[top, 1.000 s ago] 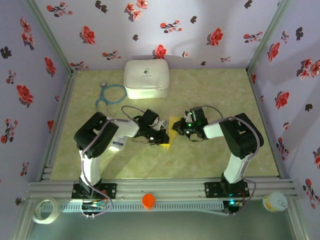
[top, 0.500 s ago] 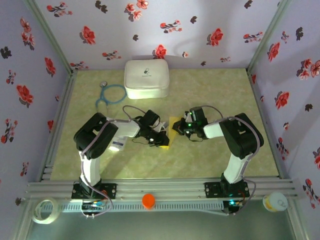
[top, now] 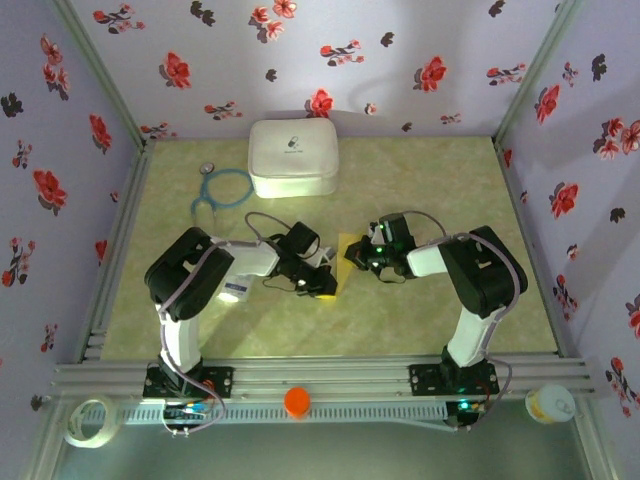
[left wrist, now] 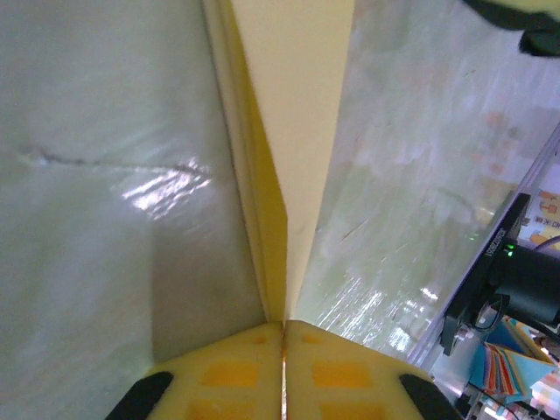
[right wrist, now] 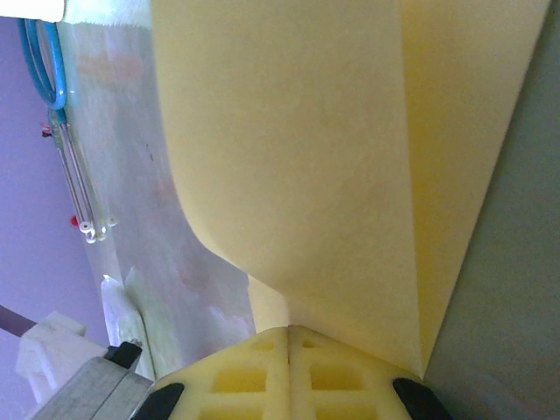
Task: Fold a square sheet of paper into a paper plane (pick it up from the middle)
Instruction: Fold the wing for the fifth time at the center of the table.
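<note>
In the top view, the sheet of paper [top: 343, 243] is sitting mid-surface [top: 420, 180] as a narrow yellow strip, its long axis running near to far. The left pincer [top: 328, 285] is reaching it from the left at the near end. The right pincer [top: 352, 256] is meeting it from the right, nearer the far end. Both are touching it, so neither arm is the closer one.

In the left wrist view, the left pincer [left wrist: 283, 337] is pressing its pads together on the folded edge of the sheet of paper [left wrist: 293, 131]. The crease is running straight ahead from the pads, with the layers standing on edge above the surface [left wrist: 96, 175].

In the right wrist view, the right pincer [right wrist: 289, 337] is pinching the sheet of paper [right wrist: 289, 157], which is fanning out ahead as a broad curved flap. The surface [right wrist: 131, 192] is showing to its left.

Any coming fold probably depends on that crease staying in line with the left pincer.
</note>
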`<state>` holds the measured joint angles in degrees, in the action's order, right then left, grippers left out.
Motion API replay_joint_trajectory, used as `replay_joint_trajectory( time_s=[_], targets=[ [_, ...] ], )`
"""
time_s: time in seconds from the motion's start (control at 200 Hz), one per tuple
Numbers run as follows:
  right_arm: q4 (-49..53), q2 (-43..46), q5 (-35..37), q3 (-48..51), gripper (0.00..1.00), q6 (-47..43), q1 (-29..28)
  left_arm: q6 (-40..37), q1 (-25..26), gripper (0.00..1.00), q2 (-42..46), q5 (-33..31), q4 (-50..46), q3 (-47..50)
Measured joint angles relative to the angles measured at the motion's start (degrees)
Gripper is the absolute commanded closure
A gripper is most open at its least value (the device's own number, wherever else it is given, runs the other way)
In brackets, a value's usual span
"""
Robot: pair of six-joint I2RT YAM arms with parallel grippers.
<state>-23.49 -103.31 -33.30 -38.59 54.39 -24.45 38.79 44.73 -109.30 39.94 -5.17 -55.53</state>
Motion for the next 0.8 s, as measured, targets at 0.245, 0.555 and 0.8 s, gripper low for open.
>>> replay_joint_trajectory(
  time_s=[0.245, 0.555, 0.8],
  targets=[
    [-0.02, 0.00, 0.04, 0.00, 0.95, 0.02, 0.02, -0.26, 0.13, 0.82, 1.14, 0.31, -0.17, 0.87],
    [-0.02, 0.00, 0.04, 0.00, 0.95, 0.02, 0.02, 1.11, 0.22, 0.89, 8.83, -1.44, -0.61, 4.26],
    [-0.04, 0.00, 0.04, 0.00, 0.95, 0.07, 0.02, 4.63, -0.79, 0.97, 9.94, -1.99, 5.18, 2.32]
  ],
)
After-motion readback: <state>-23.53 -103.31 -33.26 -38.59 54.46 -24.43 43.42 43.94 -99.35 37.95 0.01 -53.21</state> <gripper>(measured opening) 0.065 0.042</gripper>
